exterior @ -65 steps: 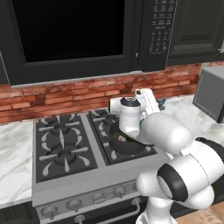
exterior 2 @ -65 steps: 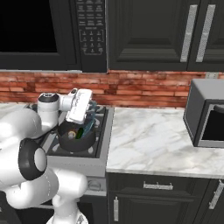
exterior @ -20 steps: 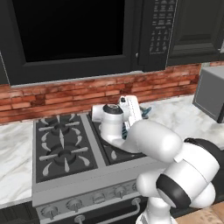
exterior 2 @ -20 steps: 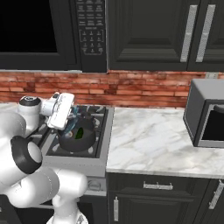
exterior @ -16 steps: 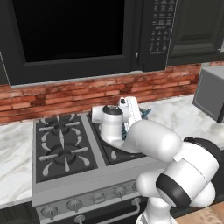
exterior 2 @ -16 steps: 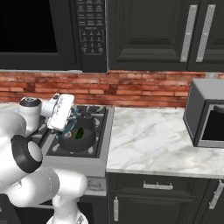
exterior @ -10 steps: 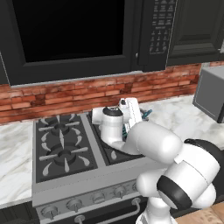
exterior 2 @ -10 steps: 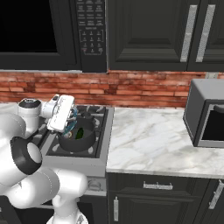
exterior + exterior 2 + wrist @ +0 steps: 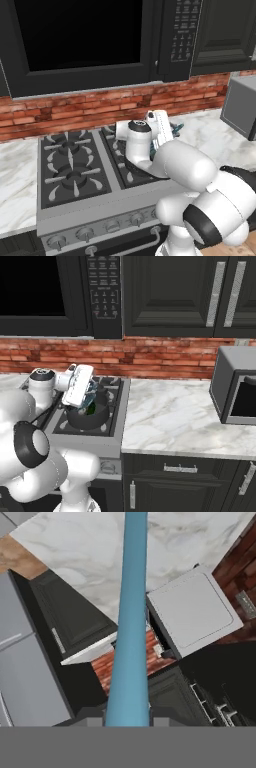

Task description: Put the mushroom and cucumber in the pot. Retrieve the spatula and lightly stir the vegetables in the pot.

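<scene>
Left base view: arm bent over the stove (image 9: 75, 170), spatula (image 9: 176, 128) tip poking past the hand.
Right base view: pot (image 9: 90, 415) on front right burner, cucumber (image 9: 93, 409) inside (mushroom not discernible).
Hand view: gripper (image 9: 128, 716) pinching the spatula's blue handle.

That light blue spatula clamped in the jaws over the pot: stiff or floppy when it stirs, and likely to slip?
Probably stiff: the spatula handle runs dead straight in the hand view, without sag. It looks light, being long and thin. Slipping seems possible, since the smooth, slightly tapered handle is pinched only near one end while it works in the pot.
</scene>
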Robot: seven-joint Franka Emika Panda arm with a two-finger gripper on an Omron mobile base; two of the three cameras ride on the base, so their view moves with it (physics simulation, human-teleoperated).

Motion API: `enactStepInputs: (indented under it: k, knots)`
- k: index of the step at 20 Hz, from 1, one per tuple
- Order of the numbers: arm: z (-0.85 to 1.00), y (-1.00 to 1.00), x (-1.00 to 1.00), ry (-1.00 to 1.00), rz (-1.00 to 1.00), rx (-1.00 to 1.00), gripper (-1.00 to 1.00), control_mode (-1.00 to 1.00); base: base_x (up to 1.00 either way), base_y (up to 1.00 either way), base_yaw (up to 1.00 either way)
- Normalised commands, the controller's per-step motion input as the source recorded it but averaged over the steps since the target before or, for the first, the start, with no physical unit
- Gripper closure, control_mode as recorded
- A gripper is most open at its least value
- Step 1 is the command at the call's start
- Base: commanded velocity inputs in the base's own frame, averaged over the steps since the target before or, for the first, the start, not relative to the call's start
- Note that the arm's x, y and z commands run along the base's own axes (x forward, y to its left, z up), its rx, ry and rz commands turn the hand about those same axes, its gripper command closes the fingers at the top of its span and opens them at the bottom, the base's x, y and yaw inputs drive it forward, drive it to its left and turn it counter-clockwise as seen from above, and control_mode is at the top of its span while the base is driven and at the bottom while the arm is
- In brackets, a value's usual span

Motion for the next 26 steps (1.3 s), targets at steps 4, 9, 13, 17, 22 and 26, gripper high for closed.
enactStepInputs:
  k: [4,9,13,17,22,26]
  knots:
    - [0.06,-0.43,0.0,0.07,0.0,0.0,1.0,-1.0,0.0,0.0,0.0]
    - [0.13,-0.24,0.0,0.05,0.0,0.0,1.0,-1.0,0.0,0.0,0.0]
    - [0.39,-0.03,0.0,0.0,0.0,0.0,1.0,-1.0,0.0,0.0,0.0]
    - [0.47,-0.05,0.0,0.0,0.0,0.02,1.0,-1.0,0.0,0.0,0.0]
    - [-0.08,-0.26,0.0,0.06,0.0,-0.05,1.0,-1.0,0.0,0.0,0.0]
    - [-0.41,-0.07,0.0,0.04,0.0,-0.06,1.0,-1.0,0.0,0.0,0.0]
